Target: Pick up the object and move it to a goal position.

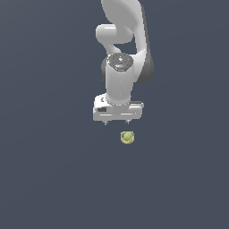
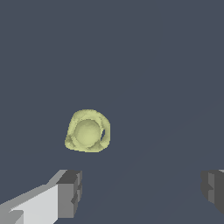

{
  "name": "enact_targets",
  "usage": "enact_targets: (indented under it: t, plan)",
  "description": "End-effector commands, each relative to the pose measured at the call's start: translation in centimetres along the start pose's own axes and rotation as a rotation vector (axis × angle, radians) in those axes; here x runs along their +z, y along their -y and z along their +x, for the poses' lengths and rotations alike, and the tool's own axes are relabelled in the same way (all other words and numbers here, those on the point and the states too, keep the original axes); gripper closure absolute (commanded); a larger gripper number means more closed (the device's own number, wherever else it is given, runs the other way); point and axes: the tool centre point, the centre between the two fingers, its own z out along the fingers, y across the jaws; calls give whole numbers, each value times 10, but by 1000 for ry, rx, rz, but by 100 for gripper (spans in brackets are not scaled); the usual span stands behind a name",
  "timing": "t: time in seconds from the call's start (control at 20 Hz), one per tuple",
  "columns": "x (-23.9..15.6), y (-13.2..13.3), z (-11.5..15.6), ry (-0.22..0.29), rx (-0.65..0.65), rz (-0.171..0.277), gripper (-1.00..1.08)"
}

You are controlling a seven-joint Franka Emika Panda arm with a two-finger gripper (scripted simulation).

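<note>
We see our arm hanging down from the top of the exterior view, its white links stacked one above another and the wrist pointed straight at the floor. The last link is a thick upright cylinder with a dark round cap near its top, and below it sits the wide white hand body, level and square to the camera. Our gripper shows two short dark fingertips poking out under that body, one toward each end, so the fingers are spread wide with nothing between them.

The ball lies on the plain dark floor just below the hand in the exterior view, and a little toward that view's right, roughly under the fingertip on that side rather than under the middle of the hand. It is yellow-green, roundish and lumpy, and far narrower than the hand body. We see a clear gap between it and the fingertips; nothing touches it.

In the wrist view the ball sits free on the floor, apart from both fingers. One finger shows its dark pad and white backing, the other is only a dark block at the frame edge. The ball is closer to the first finger and lies outside the line between them.
</note>
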Motion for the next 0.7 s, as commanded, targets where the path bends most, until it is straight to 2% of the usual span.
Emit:
enact_targets:
  t: [0.0,0.65]
  plan:
    - [0,0,0,0,0,0,-92]
    - [1,-1,0,4,3,-4,-92]
